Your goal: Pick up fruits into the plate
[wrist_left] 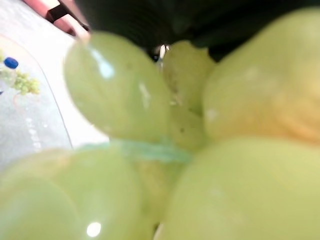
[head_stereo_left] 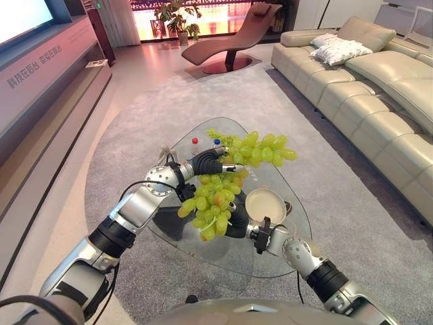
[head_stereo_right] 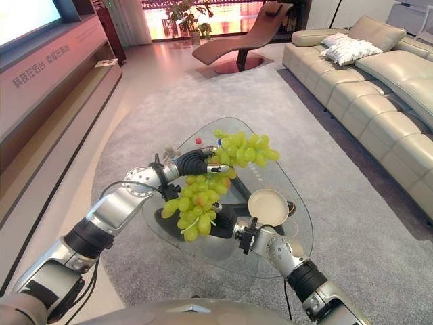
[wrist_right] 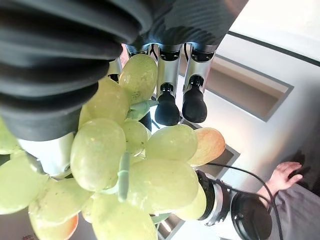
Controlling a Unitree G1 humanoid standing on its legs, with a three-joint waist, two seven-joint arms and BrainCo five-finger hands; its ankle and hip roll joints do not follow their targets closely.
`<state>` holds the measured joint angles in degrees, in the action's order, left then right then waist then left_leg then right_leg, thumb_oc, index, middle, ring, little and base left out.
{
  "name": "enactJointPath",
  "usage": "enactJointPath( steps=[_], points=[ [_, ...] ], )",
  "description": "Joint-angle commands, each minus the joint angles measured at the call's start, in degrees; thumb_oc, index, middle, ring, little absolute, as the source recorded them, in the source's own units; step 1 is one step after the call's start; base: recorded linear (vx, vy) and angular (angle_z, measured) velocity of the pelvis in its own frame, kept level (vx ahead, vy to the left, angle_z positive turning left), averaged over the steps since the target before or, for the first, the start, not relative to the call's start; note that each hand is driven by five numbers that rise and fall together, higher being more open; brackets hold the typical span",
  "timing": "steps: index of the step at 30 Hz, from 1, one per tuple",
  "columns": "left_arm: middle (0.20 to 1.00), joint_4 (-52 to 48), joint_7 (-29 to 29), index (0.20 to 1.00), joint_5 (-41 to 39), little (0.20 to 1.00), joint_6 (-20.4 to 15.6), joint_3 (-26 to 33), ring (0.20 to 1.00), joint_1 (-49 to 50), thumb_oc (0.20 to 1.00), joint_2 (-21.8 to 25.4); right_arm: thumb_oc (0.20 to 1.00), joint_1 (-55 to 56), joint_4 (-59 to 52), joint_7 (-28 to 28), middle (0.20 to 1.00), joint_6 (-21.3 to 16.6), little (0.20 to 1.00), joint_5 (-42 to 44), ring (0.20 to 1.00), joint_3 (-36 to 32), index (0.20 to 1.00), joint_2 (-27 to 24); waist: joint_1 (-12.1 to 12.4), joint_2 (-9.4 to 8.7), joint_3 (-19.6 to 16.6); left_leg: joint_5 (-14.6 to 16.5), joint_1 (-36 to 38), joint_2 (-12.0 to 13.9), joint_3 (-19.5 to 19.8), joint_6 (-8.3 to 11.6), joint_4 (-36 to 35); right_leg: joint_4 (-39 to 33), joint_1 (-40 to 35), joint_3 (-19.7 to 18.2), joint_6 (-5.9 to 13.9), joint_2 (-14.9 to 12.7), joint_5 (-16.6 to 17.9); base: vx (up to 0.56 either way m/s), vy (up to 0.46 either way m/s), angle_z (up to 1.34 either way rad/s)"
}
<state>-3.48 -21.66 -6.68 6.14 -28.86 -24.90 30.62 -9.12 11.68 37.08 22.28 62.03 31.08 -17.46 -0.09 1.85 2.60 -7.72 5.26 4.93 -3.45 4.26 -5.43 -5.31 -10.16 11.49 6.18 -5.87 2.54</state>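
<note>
The robot's left hand point(head_stereo_left: 218, 164) reaches in up and to the left of the round cream ceramic plate point(head_stereo_left: 265, 205). A long bunch of pale green grapes point(head_stereo_left: 260, 149) juts from it, above the plate and off the surface. Its fingers are nearly shut on the fruit, holding it. The rounder lower part of the same bunch, with a few blushed grapes point(head_stereo_left: 213, 203), hangs just left of the plate. The right hand point(wrist_right: 167, 97) has it, the bunch wedged between thumb and lightly bent fingers point(wrist_right: 194, 102). The plate is bare.

The bunch and two wrists crowd together just left of the plate, so one arm's move could well drag the fruit both hold. Loose grapes may shed and roll off. A heavy drop could skid the plate on the slick top.

The counter point(head_stereo_left: 287, 250) is a rounded triangular pane of clear glass. Beyond the plate on it stand two small clear bottles, one red-capped point(head_stereo_left: 195, 142) and one blue-capped point(head_stereo_left: 216, 143).

Far left of the plate runs a long low pinkish wall unit point(head_stereo_left: 47, 88). A grey carpet point(head_stereo_left: 216, 88) lies beneath, with a brown curved lounge chair point(head_stereo_left: 230, 34) beyond. A beige leather sofa point(head_stereo_left: 379, 81) is well to the right.
</note>
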Motion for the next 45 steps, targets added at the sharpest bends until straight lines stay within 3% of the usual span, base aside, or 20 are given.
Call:
enactJointPath(
  steps=[1, 5, 14, 19, 23, 30, 37, 41, 45],
  points=[
    [1.0, 2.03, 2.8, 1.0, -0.51, 1.0, -1.19, 3.6, 1.0, -3.05, 1.0, -0.22, 0.2, -3.12, -1.65, 1.72, 0.2, -6.3, 0.2, -2.04, 0.2, -4.82, 0.2, 3.56, 0.67, -3.02, 2.33, 8.12, 4.65, -2.61, -1.49, -1.53, 0.43, 0.31, -0.36, 0.79, 1.06, -0.71, 0.28, 0.0, 0.0, 0.0],
    [1.0, 2.89, 5.2, 1.0, -1.65, 1.0, -1.18, 5.69, 1.0, -0.82, 1.0, -0.05, 0.2, -2.37, 0.48, -0.14, 0.2, -9.33, 0.2, -7.4, 0.2, -8.32, 0.2, 0.64, 0.51, -3.23, 2.35, 8.09, 4.68, -2.5, -1.62, -1.42, 0.43, 0.31, -0.4, 0.82, 1.0, -0.69, 0.33, 0.0, 0.0, 0.0],
    [1.0, 5.51, 13.1, 1.0, -3.74, 1.0, -1.86, 13.2, 1.0, 8.48, 1.0, 0.93, 0.2, 1.72, 3.39, -2.5, 0.2, -11.09, 0.2, -17.4, 0.2, -17.48, 0.2, -5.64, 0.48, -3.7, 3.1, 8.14, 4.78, -2.24, -1.7, -1.35, 0.43, 0.31, -0.46, 0.6, 0.73, -0.52, 0.42, 0.0, 0.0, 0.0],
    [1.0, 11.98, 18.65, 1.0, -4.97, 1.0, -1.51, 18.32, 1.0, 15.37, 1.0, 0.75, 0.2, 3.64, 6.16, -5.19, 0.2, -12.31, 0.2, -23.12, 0.2, -22.82, 0.2, -9.37, 0.93, -4.31, 4.21, 8.01, 4.48, -1.93, -1.74, -1.1, 0.43, 0.31, -0.41, 0.98, 0.47, -0.46, 0.43, 0.0, 0.0, 0.0],
    [1.0, 19.98, 19.36, 1.0, -4.51, 1.0, -0.24, 20.29, 1.0, 20.37, 1.0, -0.14, 0.2, 4.67, 7.89, -8.57, 0.2, -13.48, 0.2, -26.9, 0.2, -26.17, 0.2, -12.41, 1.43, -4.8, 5.15, 7.91, 4.2, -1.77, -1.65, -0.97, 0.43, 0.35, -0.29, 1.33, 0.46, -0.43, 0.49, 0.01, -0.026, 0.02],
    [1.0, 44.55, 20.22, 1.0, -2.32, 1.0, -1.38, 20.23, 1.0, 23.9, 1.0, -3.79, 0.2, 2.17, 14.15, -17.33, 0.2, -16.0, 0.2, -33.52, 0.2, -27.76, 0.2, -17.9, 2.49, -5.88, 7.8, 7.69, 2.82, -1.56, -1.69, -1.04, 0.43, 1.05, 1.23, 1.28, 0.59, -0.27, 0.81, 0.0, -0.061, 0.03],
    [1.0, 68.61, 20.1, 1.0, -1.85, 1.0, -1.41, 15.99, 1.0, 19.38, 1.0, -5.01, 0.2, -12.09, 25.66, -26.43, 0.2, -16.98, 0.2, -34.82, 0.2, -22.04, 0.2, -21.9, 3.59, -7.51, 13.01, 7.1, -1.43, -0.8, -1.06, -1.47, 0.43, 2.18, 5.89, 0.14, 0.4, 0.78, 1.33, -0.09, -0.124, 0.05],
    [1.0, 73.28, 20.55, 1.0, -1.42, 1.0, -2.9, 13.76, 1.0, 18.27, 1.0, -5.76, 0.2, -17.74, 29.73, -27.35, 0.2, -16.78, 0.2, -34.49, 0.2, -21.22, 0.2, -23.71, 3.86, -7.18, 15.63, 6.39, -3.65, -0.74, -0.51, -1.64, 0.43, 3.29, 8.35, -0.13, 0.17, 1.03, 1.26, -0.1, -0.02, 0.09],
    [1.0, 74.06, 23.8, 1.0, -3.19, 1.0, -3.95, 12.92, 1.0, 16.57, 1.0, -6.72, 0.2, -23.1, 33.23, -29.18, 0.2, -17.05, 0.2, -33.82, 0.2, -21.0, 0.2, -25.88, 4.31, -5.66, 19.21, 5.32, -7.06, -1.29, 0.7, -1.7, 0.44, 4.49, 11.73, 0.03, -0.05, 0.92, 1.29, -0.14, 0.041, 0.1]
  ],
)
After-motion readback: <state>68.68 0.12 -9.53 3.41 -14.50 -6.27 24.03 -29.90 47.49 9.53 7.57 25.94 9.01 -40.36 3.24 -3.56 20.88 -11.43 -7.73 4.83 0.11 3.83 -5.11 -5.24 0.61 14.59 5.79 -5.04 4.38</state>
